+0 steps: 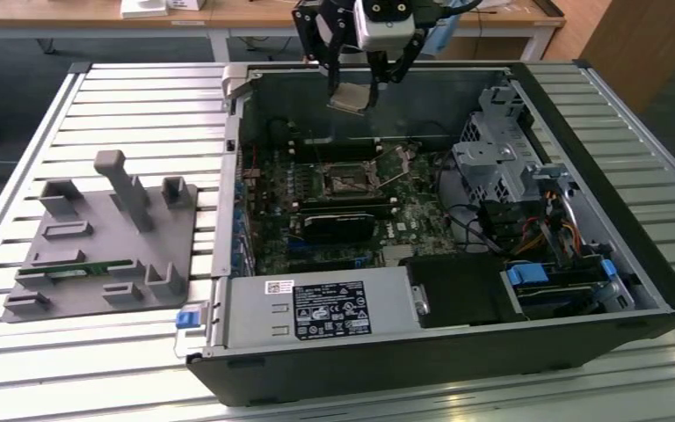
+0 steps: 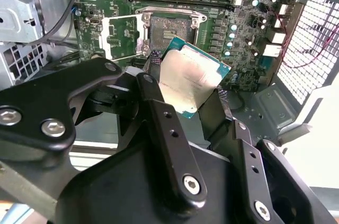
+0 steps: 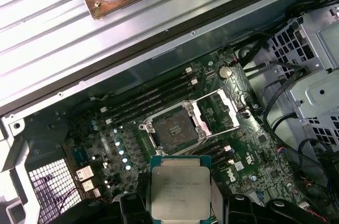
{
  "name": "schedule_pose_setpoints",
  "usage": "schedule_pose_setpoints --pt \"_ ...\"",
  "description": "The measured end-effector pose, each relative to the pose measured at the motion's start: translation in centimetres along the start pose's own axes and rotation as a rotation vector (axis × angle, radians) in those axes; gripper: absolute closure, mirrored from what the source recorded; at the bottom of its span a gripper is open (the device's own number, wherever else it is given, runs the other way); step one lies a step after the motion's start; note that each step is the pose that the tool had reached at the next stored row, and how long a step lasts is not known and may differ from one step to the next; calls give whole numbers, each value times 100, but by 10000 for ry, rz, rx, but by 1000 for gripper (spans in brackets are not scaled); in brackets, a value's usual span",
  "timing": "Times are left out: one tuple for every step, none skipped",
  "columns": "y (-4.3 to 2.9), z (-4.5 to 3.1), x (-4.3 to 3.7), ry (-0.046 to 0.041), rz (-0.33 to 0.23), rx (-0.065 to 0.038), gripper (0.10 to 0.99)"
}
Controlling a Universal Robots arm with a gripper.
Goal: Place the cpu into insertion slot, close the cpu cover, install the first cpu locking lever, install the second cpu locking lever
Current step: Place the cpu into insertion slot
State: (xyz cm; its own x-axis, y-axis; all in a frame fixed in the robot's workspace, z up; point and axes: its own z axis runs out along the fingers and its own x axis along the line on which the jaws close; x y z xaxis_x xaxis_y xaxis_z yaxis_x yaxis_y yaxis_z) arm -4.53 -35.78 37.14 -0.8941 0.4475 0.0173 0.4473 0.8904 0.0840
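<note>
Exterior view puts the gripper (image 1: pixel 353 86) at 12 o'clock over the open computer case (image 1: pixel 619 290), above its far wall. The gripper's two black fingers (image 2: pixel 153 83) are closed on opposite edges of the cpu (image 2: pixel 192 78), which is held in the air with its silvery top showing in both wrist views. The insertion slot (image 1: pixel 346 182) lies on the green motherboard (image 1: pixel 277 220) toward 6 o'clock from the gripper and well apart from the chip, its dark centre exposed. The cpu cover (image 1: pixel 403 161) is swung open, standing just beside the slot at about 2 o'clock. A grey fixture plate (image 1: pixel 91 264) rests on the slatted table (image 1: pixel 32 369) at 9 o'clock of the case.
</note>
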Motion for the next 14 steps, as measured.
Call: schedule_pose_setpoints --pt "-2 0 3 -6 56 2 549" --pt "-3 0 6 -12 110 3 549" --pt "-5 1 9 -18 162 5 549" --pt "-6 1 11 -25 221 8 549" --pt "-7 1 14 -32 277 11 549" --pt "-8 1 16 -38 330 12 549" --pt "-10 1 18 -44 384 14 549" --pt "-11 1 20 -50 437 17 549" --pt "-12 1 22 -56 489 19 549" --pt "-13 1 24 -63 543 22 549" --pt "-14 1 26 -69 596 25 549" --pt "-15 1 29 -76 650 29 549" --pt "-16 1 31 -82 704 32 549" --pt "-17 1 34 -89 764 34 549"
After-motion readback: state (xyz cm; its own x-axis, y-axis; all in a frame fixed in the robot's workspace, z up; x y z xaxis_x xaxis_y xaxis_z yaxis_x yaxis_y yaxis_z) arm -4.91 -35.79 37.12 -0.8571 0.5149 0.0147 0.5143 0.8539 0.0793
